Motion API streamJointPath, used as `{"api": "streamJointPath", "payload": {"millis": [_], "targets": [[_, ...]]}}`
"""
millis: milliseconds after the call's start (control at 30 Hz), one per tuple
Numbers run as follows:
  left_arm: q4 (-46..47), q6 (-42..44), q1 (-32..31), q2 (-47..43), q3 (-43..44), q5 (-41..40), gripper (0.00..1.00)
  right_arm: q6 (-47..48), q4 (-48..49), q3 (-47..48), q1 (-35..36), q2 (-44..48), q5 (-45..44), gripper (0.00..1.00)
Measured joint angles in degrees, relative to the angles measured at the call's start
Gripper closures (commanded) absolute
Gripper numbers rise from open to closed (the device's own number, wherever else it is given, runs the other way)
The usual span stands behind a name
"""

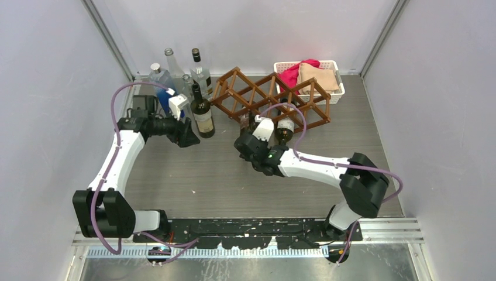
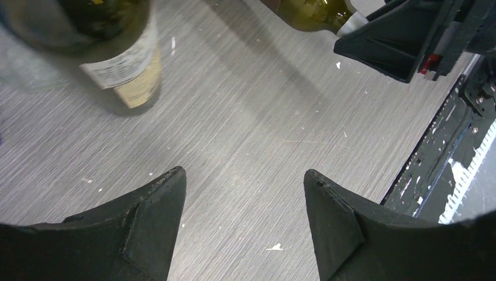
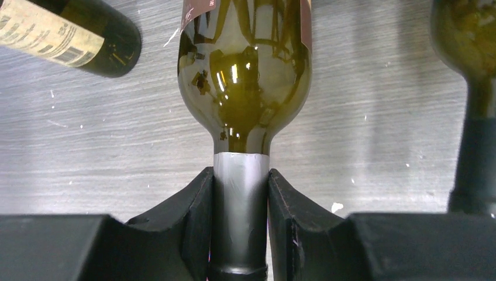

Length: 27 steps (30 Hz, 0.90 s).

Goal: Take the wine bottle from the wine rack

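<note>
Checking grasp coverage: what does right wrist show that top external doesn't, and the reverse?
Right wrist only: the right gripper shut on the grey foil neck of the green wine bottle.
Top external only: the wine rack, the white basket, the standing bottles at back left, and the left arm.
Both: that held bottle, a second bottle to its right, and the table.

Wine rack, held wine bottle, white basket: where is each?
wine rack (image 1: pixel 266 91), top view, central slats.
wine bottle (image 3: pixel 243 76), right wrist view, glass shoulder.
white basket (image 1: pixel 340 79), top view, right rim.
</note>
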<state>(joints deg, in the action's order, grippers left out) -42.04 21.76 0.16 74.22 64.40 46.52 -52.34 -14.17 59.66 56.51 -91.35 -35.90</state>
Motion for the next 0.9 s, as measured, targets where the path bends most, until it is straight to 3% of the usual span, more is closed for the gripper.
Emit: {"api": "streamJointPath", "payload": {"millis": [300, 900], "targets": [[4.66, -0.31, -8.33, 0.02, -3.89, -3.17, 0.27, -2.64, -2.29, -6.27, 4.52, 9.09, -1.77, 0.99], [10.54, -0.04, -15.82, 3.69, -5.60, -7.78, 0.25, -10.54, -12.61, -11.61, 15.91, 23.67, -7.98, 0.99]]}}
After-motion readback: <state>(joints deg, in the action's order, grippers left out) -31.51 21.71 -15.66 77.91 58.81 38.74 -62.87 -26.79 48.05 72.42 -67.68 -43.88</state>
